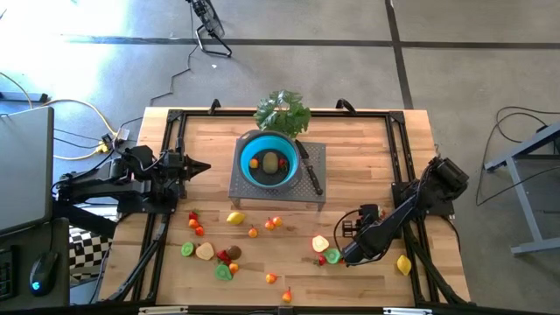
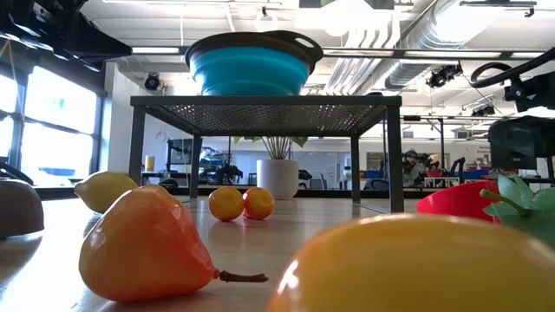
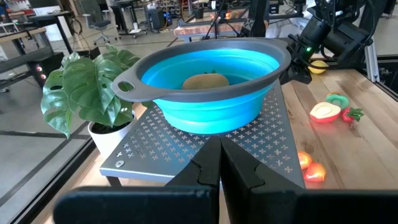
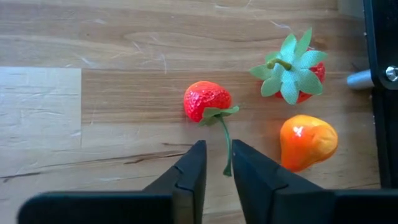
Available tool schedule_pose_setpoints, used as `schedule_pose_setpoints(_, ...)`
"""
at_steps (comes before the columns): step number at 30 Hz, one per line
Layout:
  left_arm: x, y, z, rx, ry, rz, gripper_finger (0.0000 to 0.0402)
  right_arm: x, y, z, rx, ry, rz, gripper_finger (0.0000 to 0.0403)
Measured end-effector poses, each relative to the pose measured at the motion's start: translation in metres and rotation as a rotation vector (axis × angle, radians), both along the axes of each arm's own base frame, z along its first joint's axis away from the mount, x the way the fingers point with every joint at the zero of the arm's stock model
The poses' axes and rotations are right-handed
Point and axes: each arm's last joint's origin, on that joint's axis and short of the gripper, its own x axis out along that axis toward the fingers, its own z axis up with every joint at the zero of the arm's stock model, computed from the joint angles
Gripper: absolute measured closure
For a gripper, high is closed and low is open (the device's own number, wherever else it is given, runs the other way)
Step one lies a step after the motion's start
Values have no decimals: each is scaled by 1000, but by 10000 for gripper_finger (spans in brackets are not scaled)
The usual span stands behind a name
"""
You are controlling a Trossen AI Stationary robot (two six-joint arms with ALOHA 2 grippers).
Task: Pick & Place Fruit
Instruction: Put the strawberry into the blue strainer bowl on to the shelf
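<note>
A blue bowl point(image 1: 269, 159) stands on a perforated metal stand point(image 1: 313, 188) and holds a brown fruit point(image 3: 205, 81) and a small orange one point(image 1: 254, 162). Several small toy fruits lie on the wooden table's near half. My right gripper point(image 4: 217, 163) hangs low over the table's near right point(image 1: 341, 257), narrowly open. The free end of a red strawberry's point(image 4: 206, 99) green stem point(image 4: 225, 146) lies between its fingertips. A leafy-topped strawberry point(image 4: 291, 74) and an orange pear point(image 4: 308, 142) lie beside it. My left gripper point(image 1: 203, 166) waits shut, left of the bowl, pointing at it.
A green potted plant point(image 1: 282, 112) stands behind the bowl, and a black-handled knife point(image 1: 310, 171) lies on the stand. A lemon point(image 1: 234, 218), oranges point(image 1: 272, 223), kiwi slices point(image 1: 187, 249) and a second lemon point(image 1: 403, 263) are scattered on the table's near half.
</note>
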Motion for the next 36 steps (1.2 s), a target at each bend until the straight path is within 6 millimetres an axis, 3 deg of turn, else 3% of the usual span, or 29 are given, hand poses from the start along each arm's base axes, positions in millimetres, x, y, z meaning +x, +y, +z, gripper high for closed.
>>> schedule_pose_setpoints(10, 0, 0, 0, 0, 0, 0, 402, 0, 0, 0, 7, 6, -3, 394)
schedule_pose_setpoints(24, 0, 0, 0, 0, 0, 0, 402, -1, 1, 1, 32, 17, -14, 399)
schedule_pose_setpoints(36, 0, 0, 0, 0, 0, 0, 402, -1, -5, 37, 6, -188, 81, 399)
